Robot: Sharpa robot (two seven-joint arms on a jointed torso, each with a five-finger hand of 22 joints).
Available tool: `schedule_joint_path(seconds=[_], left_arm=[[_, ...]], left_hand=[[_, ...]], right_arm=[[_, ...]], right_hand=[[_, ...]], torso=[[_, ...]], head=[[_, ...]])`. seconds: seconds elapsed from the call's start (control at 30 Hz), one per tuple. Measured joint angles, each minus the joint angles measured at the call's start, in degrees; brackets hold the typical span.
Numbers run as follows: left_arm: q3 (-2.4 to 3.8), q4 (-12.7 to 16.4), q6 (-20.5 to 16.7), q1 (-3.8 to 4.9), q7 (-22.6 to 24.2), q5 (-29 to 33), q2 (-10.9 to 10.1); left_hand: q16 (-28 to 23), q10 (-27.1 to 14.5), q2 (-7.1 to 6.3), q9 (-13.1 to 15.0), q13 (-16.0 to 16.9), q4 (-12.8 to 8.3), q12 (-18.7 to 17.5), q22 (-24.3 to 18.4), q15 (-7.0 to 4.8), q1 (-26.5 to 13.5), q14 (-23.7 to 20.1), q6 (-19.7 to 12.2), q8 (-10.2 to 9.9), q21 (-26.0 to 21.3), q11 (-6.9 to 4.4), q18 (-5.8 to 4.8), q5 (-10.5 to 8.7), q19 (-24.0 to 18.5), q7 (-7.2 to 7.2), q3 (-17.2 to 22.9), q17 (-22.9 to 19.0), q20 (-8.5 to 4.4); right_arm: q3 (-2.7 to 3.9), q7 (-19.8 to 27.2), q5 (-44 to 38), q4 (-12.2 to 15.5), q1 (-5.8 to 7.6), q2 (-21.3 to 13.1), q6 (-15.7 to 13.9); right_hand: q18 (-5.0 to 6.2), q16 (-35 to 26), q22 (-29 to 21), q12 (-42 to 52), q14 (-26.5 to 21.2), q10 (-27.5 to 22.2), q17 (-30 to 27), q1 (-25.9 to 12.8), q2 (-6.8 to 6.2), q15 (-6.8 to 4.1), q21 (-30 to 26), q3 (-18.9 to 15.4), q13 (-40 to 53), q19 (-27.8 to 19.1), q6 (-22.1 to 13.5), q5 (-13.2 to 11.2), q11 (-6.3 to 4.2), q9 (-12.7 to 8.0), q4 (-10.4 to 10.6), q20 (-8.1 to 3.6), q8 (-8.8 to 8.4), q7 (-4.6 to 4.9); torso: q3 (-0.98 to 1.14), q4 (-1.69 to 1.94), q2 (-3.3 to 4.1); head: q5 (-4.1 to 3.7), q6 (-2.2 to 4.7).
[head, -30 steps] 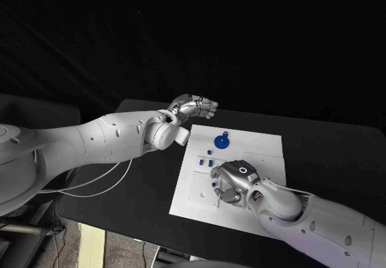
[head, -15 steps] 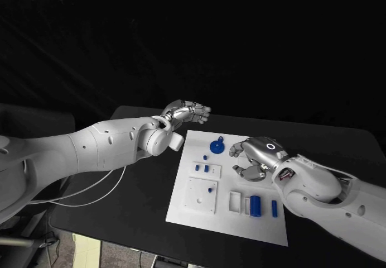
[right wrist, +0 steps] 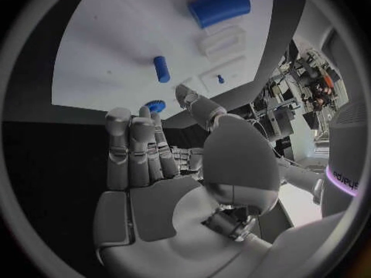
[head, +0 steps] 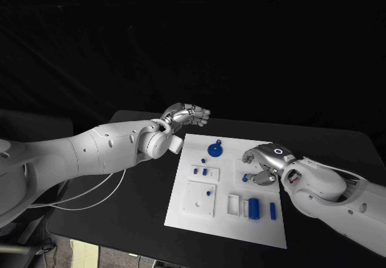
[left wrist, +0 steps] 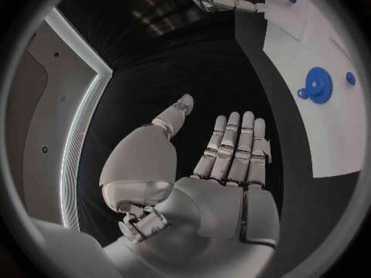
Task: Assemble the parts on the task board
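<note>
The white task board [head: 261, 231] lies in the middle of the black table. On it are a blue gear [head: 215, 149], several small blue pegs [head: 205, 172], a blue cylinder [head: 254, 207] in a white socket and a slim blue piece [head: 273, 209]. My right hand [head: 265, 162] hovers over the board's right side, fingers curled [right wrist: 135, 148], thumb apart, holding nothing. My left hand [head: 187, 115] hangs beyond the board's far left corner, fingers [left wrist: 235, 145] stretched side by side, holding nothing. The left wrist view has the gear [left wrist: 317, 84] on the board [left wrist: 309, 136].
A white square plate [head: 198, 200] with a blue peg [head: 210, 191] sits on the board's left near part. The right wrist view has the cylinder [right wrist: 220, 7], a peg [right wrist: 161, 68] and a white socket block [right wrist: 224, 43]. Black table [head: 129, 201] surrounds the board.
My right hand has moved from the board's near left part to its right side, uncovering the cylinder and sockets. The left hand has barely moved. The camera has shifted.
</note>
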Motion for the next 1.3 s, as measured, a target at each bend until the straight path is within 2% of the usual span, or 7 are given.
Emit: schedule_joint_path(seconds=[0.27,0.47,0.57,0.93,1.1,1.17,1.3], left_arm=[[0.0,-0.2,0.0,0.0,0.0,0.0,0.0],[-0.01,-0.2,0.0,0.0,0.0,0.0,0.0],[-0.01,-0.2,0.0,0.0,0.0,0.0,0.0],[-0.01,-0.2,0.0,0.0,0.0,0.0,0.0],[-0.01,-0.2,0.0,0.0,0.0,0.0,-0.1],[0.0,-0.2,0.0,0.0,0.0,0.0,-0.1],[0.0,-0.2,0.0,0.0,0.0,0.1,-0.1]], left_hand=[[0.0,0.0,0.0,0.0,-0.1,0.0,0.0,0.0,0.0,0.0,0.0,0.0,0.0,0.0,0.0,0.0,0.0,0.0,0.0,0.0,0.0,0.0],[0.0,0.0,0.0,-0.1,0.0,0.0,0.0,0.0,0.0,0.0,0.0,0.0,0.0,0.0,0.0,0.0,0.0,0.0,0.0,0.0,0.0,0.0],[0.0,0.0,0.0,0.0,0.0,0.0,0.0,0.0,0.0,0.0,0.0,0.0,0.0,0.0,0.0,0.0,0.0,0.0,0.0,0.0,0.0,0.0],[0.0,0.0,0.0,0.0,0.0,0.0,0.0,0.0,0.0,0.0,0.0,0.0,0.0,0.0,0.0,0.0,0.0,0.0,0.0,0.0,0.1,0.0],[0.0,0.0,0.0,0.0,0.0,0.0,0.0,0.0,0.0,0.0,0.0,0.0,0.0,0.0,0.0,0.0,0.0,0.0,0.0,0.0,0.1,0.0],[0.0,0.0,0.0,0.0,0.0,0.0,0.0,0.0,0.0,0.0,0.0,0.0,0.0,0.0,0.0,0.0,0.0,0.0,0.0,0.0,0.1,0.0],[0.0,0.0,0.0,0.0,0.0,0.0,0.0,0.0,0.0,0.0,0.0,0.0,0.0,0.0,0.0,0.0,0.0,0.0,0.0,0.0,0.1,-0.01]], right_arm=[[-2.13,0.4,-0.1,-2.3,-0.23,1.3,1.3],[-2.31,0.7,-0.6,-3.2,-0.52,2.0,1.7],[-2.34,0.8,-0.8,-3.4,-0.64,2.2,1.8],[-2.47,1.3,-1.6,-3.9,-1.42,3.0,2.0],[-2.42,1.3,-2.1,-4.3,-1.46,3.2,2.0],[-2.4,1.3,-2.4,-4.4,-1.49,3.3,1.9],[-2.4,1.2,-2.9,-4.6,-1.55,3.4,1.9]], right_hand=[[0.0,0.0,0.0,0.0,0.0,-0.2,0.0,0.0,0.0,0.0,-0.2,0.2,-0.4,0.2,-0.1,-0.2,0.2,0.0,0.2,0.23,0.0,-0.09],[0.01,0.2,0.0,0.4,0.0,0.8,0.0,1.6,0.22,-0.03,-0.5,2.2,-0.5,0.2,0.8,-0.2,-0.85,0.5,1.4,0.38,0.91,0.81],[0.02,0.2,0.0,0.9,0.2,1.7,-0.1,2.0,0.5,-0.63,-0.5,3.2,-0.5,0.3,1.2,-0.2,-1.43,0.7,1.7,0.52,1.31,1.18],[0.04,0.2,0.0,3.1,0.6,5.1,-0.1,3.4,1.83,-1.12,-0.5,6.7,-0.4,1.0,4.1,-0.2,-1.92,1.4,3.5,0.49,3.13,1.06],[0.03,0.2,0.0,4.2,0.5,6.9,-0.1,3.6,2.17,-1.82,-0.5,7.6,-0.1,1.0,5.6,-0.2,-2.96,1.7,4.0,0.51,3.94,0.63],[0.03,0.2,0.0,4.6,0.5,7.2,-0.1,3.8,3.09,-1.91,-0.5,8.3,0.2,1.0,6.1,-0.2,-3.11,1.8,4.1,0.51,4.04,0.32],[0.02,0.2,0.0,4.9,0.6,8.0,-0.1,4.1,3.65,-2.15,-0.2,9.0,0.5,1.1,6.7,-0.2,-3.48,1.9,4.0,0.6,4.34,0.27]], torso=[[-0.07,0.15,0.07],[-0.18,0.16,0.1],[-0.2,0.16,0.1],[-0.25,0.16,0.1],[-0.25,0.15,0.1],[-0.25,0.15,0.09],[-0.25,0.14,0.05]], head=[[-0.19,0.21],[-0.27,0.24],[-0.28,0.15],[-0.18,-0.18],[-0.12,-0.33],[-0.08,-0.38],[-0.05,-0.34]])
